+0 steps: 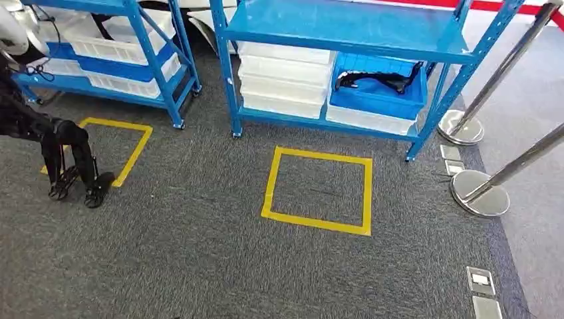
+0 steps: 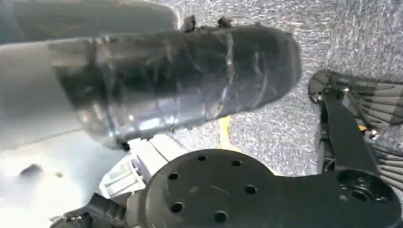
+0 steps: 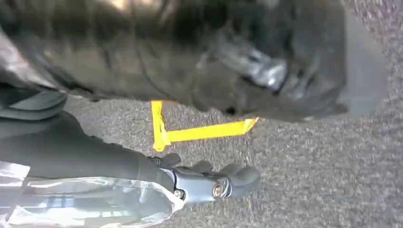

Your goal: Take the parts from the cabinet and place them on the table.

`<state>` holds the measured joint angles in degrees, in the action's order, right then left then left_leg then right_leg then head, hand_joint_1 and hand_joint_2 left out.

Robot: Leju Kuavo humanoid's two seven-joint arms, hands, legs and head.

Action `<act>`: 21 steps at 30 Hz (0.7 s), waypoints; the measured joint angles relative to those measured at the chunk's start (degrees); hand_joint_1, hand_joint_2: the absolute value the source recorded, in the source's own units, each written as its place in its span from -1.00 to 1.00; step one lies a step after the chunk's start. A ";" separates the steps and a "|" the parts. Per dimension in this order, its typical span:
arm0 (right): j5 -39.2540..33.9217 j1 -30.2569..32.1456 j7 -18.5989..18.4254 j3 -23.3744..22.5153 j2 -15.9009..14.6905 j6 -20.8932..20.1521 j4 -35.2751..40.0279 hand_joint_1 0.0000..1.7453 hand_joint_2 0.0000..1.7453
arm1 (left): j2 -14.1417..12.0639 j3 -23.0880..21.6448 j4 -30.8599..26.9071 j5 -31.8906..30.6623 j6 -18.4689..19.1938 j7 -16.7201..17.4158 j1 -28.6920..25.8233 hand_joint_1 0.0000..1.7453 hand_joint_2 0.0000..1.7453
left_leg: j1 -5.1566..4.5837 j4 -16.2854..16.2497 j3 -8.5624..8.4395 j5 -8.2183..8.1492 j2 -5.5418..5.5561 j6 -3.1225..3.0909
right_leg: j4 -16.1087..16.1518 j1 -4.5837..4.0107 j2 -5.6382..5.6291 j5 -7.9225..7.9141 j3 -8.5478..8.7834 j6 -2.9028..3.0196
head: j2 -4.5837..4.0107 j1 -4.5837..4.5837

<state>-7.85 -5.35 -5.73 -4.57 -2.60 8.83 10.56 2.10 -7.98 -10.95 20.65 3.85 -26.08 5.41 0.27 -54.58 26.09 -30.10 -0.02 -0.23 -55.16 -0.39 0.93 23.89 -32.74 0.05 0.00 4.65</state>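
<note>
The right hand (image 3: pixel 209 183) hangs low over the grey carpet (image 3: pixel 304 180), fingers curled together around nothing, close to a corner of yellow tape (image 3: pixel 190 133). The left hand (image 2: pixel 190 80) is a blur and its state cannot be told. The black part (image 1: pixel 379 81) lies in the blue bin (image 1: pixel 376 100) at the right end of the cabinet (image 1: pixel 346 30)'s lower shelf; no writing is readable.

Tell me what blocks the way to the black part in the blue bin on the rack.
Nothing visible lies on the carpet before the rack. The black part sits exposed in its blue bin, under the shelf above.
</note>
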 joint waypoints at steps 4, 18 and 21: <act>-0.02 0.36 -0.33 0.02 -0.09 -0.02 0.00 -1.00 -1.00 | -0.02 0.00 -0.11 0.00 0.22 -0.09 0.19 -1.00 -1.00 | -0.08 -1.97 -0.99 -1.87 -0.27 1.33 | 2.42 0.63 -0.46 0.74 3.14 0.90 | 0.00 0.24; -0.13 -0.04 -0.85 0.04 0.19 0.00 0.02 -1.00 -1.00 | -1.31 -0.02 0.00 0.00 0.33 0.37 -0.25 -1.00 -1.00 | 0.16 -1.23 6.04 4.95 0.34 -1.21 | -0.84 0.54 -1.58 6.68 9.11 -1.27 | 0.00 0.33; -0.13 -0.16 -0.77 0.04 0.09 0.00 0.02 -1.00 -1.00 | -0.52 0.00 0.00 0.00 0.35 0.39 -0.20 -1.00 -1.00 | 0.26 -0.48 4.05 3.63 0.26 -1.87 | -14.10 0.79 -1.17 7.96 0.22 -2.12 | 0.00 -0.19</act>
<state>-7.98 -5.50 -6.49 -4.52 -2.51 8.83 10.58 1.57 -7.98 -10.95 20.65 4.20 -25.68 5.21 0.53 -55.06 30.14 -26.48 0.24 -2.11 -69.26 0.41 -0.24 31.84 -32.52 -2.07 0.00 4.46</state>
